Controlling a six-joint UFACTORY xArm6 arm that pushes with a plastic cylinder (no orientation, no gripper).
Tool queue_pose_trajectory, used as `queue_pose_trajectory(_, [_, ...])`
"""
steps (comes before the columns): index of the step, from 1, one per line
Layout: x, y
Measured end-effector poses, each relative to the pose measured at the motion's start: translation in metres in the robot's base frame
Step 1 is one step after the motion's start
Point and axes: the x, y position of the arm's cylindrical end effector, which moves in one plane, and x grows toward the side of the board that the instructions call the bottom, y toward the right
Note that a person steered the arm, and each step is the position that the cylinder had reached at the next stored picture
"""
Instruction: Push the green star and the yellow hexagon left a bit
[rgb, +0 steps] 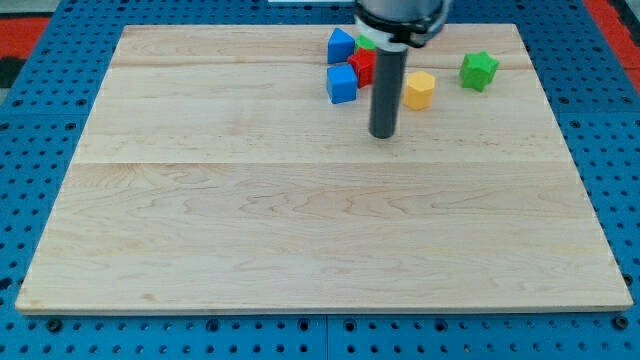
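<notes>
The green star (479, 70) lies near the view's top right of the wooden board (300, 220). The yellow hexagon (420, 89) lies to its left and slightly lower. My tip (383, 134) rests on the board just below and left of the yellow hexagon, a small gap apart from it. The rod rises up across the cluster of other blocks and hides part of them.
Left of the rod are a blue block (342, 84), a second blue block (341, 45) above it, a red block (362, 65) and a small green piece (367, 43) partly hidden by the rod. A blue pegboard (30, 120) surrounds the board.
</notes>
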Motion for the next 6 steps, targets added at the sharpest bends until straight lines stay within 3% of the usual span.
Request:
queue_pose_trajectory(2, [-0.007,0.102])
queue_pose_trajectory(3, [-0.036,0.135])
queue_pose_trajectory(5, [-0.124,0.175])
queue_pose_trajectory(6, [-0.119,0.150])
